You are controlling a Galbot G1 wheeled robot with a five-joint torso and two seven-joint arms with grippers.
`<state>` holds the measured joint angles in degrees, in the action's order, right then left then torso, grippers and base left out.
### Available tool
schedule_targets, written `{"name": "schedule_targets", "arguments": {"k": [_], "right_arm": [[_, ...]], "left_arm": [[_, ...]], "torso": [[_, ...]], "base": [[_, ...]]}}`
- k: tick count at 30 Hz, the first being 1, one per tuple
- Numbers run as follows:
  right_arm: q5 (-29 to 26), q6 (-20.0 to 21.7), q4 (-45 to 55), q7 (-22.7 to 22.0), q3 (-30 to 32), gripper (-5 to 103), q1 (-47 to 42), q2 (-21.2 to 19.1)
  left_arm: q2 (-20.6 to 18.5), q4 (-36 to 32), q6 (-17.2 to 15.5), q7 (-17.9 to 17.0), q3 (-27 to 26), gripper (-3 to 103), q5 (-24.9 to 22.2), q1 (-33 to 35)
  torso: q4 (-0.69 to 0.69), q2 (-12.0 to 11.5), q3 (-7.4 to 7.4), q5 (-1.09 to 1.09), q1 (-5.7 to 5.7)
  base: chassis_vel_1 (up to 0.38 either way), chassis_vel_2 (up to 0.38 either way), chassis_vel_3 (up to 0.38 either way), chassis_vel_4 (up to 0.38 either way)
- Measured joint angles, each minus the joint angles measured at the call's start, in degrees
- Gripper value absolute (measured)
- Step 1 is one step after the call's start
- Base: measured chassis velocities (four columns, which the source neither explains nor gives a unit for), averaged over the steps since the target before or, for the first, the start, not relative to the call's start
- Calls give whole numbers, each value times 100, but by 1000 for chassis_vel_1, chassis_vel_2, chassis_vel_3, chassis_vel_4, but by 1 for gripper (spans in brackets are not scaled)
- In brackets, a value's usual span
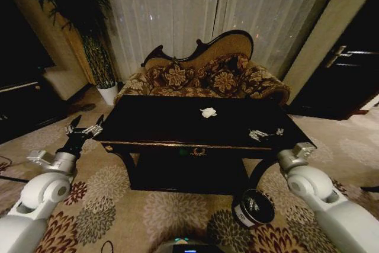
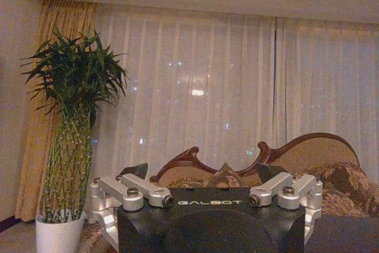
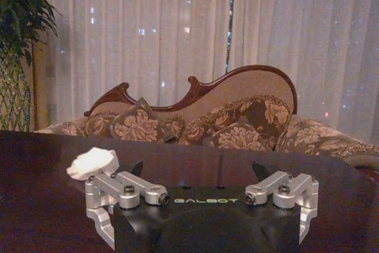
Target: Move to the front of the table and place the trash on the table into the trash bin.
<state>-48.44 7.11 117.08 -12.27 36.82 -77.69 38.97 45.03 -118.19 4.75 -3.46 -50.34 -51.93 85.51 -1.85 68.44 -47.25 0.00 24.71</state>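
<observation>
The right gripper [image 1: 266,134] hovers low over the table's [image 1: 160,124] right front part, its two fingers spread wide with nothing between them; in the right wrist view the same gripper [image 3: 198,173] points across the dark glossy top toward a white paper wad [image 3: 92,163] that lies ahead of it and off to its left side, apart from the fingertips. From the head view that paper wad [image 1: 208,112] sits near the middle of the tabletop, further in than the gripper and toward the sofa [image 1: 201,75] behind the table. The black trash bin [image 1: 254,207] stands on the patterned carpet [image 1: 112,205] below the right arm, just in front of the table's right front leg. The left gripper [image 1: 84,127] hangs off the table's left front corner, fingers also wide apart and empty, with a potted plant [image 2: 70,146] beyond it
</observation>
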Motion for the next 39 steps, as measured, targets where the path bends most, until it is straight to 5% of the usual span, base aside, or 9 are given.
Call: {"name": "schedule_targets", "arguments": {"k": [21,39], "right_arm": [[-131,-1,-999,15,-1958,100,2035,-381],[3,71,-1856,18,-3855,100,3814,120]], "left_arm": [[0,0,0,0,0,100,0,0],[0,0,0,0,0,100,0,0]], "torso": [[1,0,0,1,0],[1,0,0,-1,0]], "base": [[0,0,0,0],[0,0,0,0]]}}
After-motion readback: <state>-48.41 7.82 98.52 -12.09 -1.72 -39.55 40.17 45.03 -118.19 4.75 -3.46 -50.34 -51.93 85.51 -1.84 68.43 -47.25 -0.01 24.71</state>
